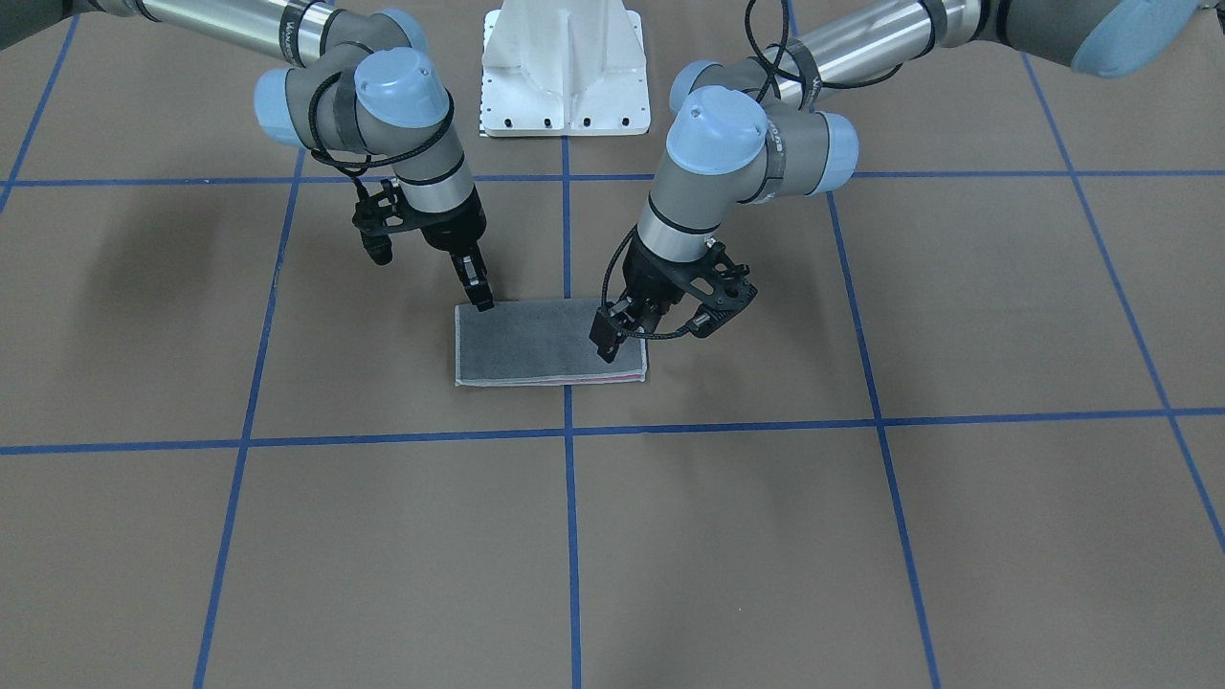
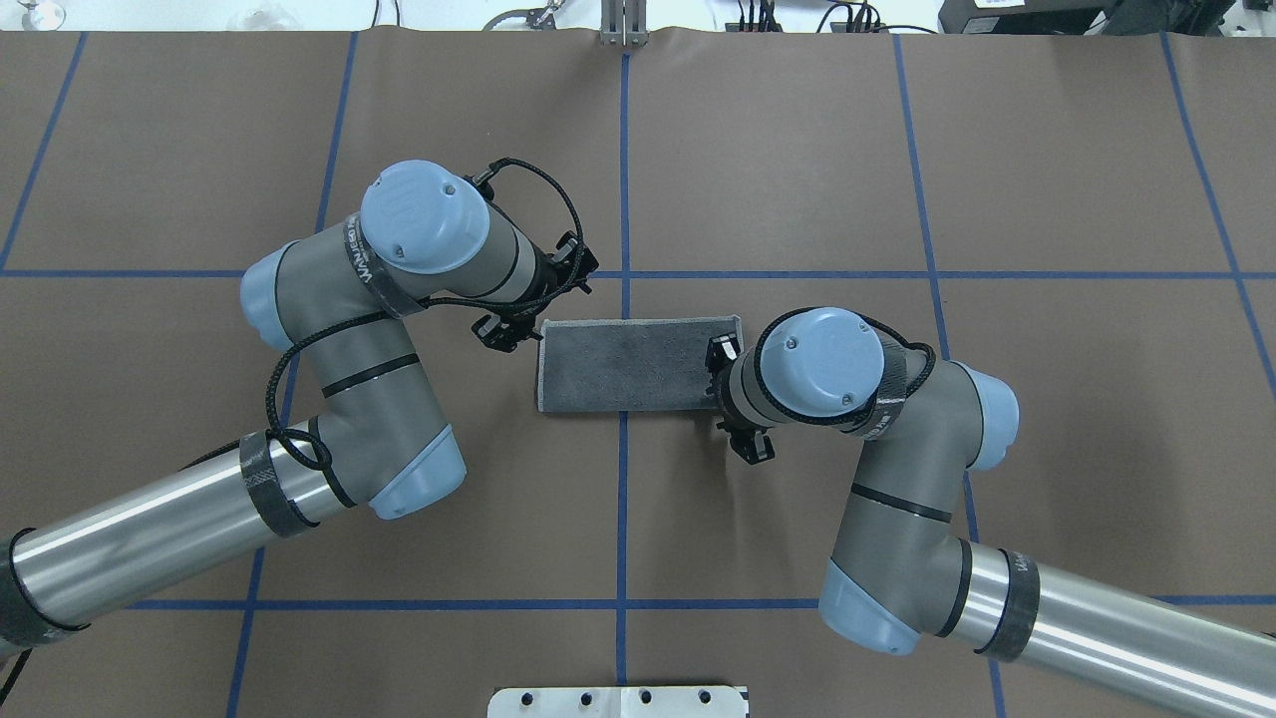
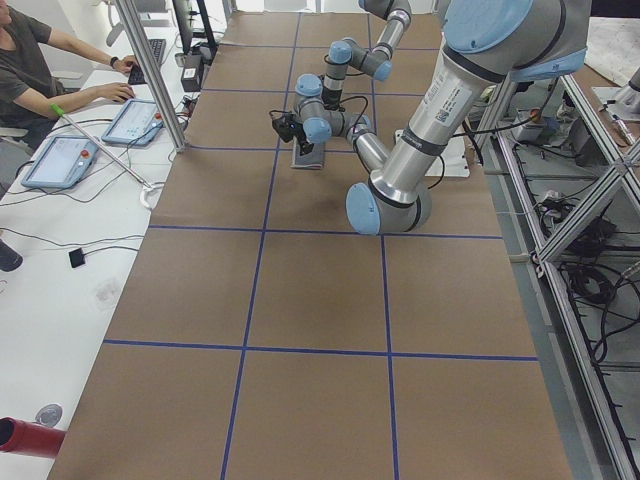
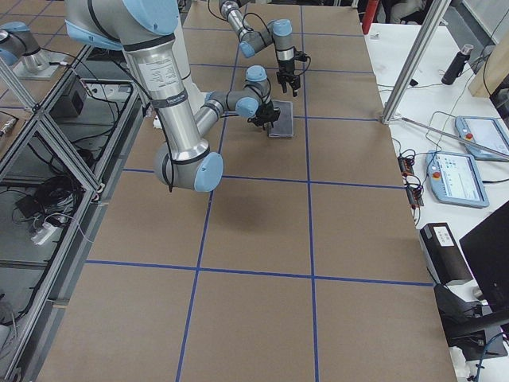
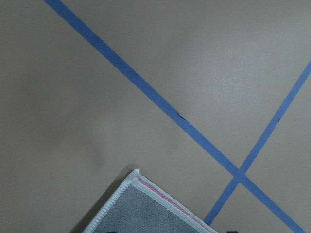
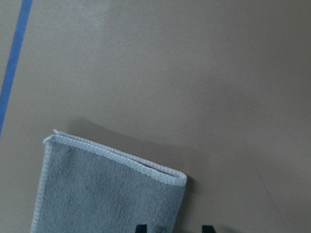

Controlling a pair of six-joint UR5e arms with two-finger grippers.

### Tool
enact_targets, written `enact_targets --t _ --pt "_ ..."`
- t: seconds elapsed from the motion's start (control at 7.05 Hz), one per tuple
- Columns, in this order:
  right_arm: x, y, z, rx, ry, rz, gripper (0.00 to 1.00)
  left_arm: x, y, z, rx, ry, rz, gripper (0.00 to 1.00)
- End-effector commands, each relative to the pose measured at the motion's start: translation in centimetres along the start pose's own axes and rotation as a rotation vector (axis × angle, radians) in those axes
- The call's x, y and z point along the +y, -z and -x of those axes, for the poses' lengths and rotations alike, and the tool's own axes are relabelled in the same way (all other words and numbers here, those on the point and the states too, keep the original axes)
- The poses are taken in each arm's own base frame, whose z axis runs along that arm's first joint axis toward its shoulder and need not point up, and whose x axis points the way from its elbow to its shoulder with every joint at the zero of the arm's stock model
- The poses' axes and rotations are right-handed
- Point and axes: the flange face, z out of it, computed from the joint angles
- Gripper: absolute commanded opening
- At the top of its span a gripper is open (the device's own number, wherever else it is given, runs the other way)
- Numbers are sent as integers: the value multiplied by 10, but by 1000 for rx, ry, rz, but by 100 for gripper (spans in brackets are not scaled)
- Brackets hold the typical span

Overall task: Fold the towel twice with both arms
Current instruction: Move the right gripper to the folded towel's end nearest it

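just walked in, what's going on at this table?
Two robot arms are working on a small terry cloth towel, dark grey face up with a thin pink edge showing. It lies flat as a rectangle, so one fold looks done and the second is not. The left gripper is at one short end and the right gripper is at the opposite corner. Both sets of fingers look open, and nothing is lifted.

Towel [image 5: 146, 213] mostly beyond wrist views' edges

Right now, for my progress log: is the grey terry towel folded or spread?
Folded: the small grey terry towel is a rectangle with doubled stitched edges, pink showing between.
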Motion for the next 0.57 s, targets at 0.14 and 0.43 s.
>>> enact_targets --t 0.14,0.43 --pt "0 -8 -1 0 -6 -17 37 -2 -4 4 -9 -1 -2 80" --pt "-2 -8 -1 -1 -5 -20 21 -1 -5 5 -11 -1 -2 80"
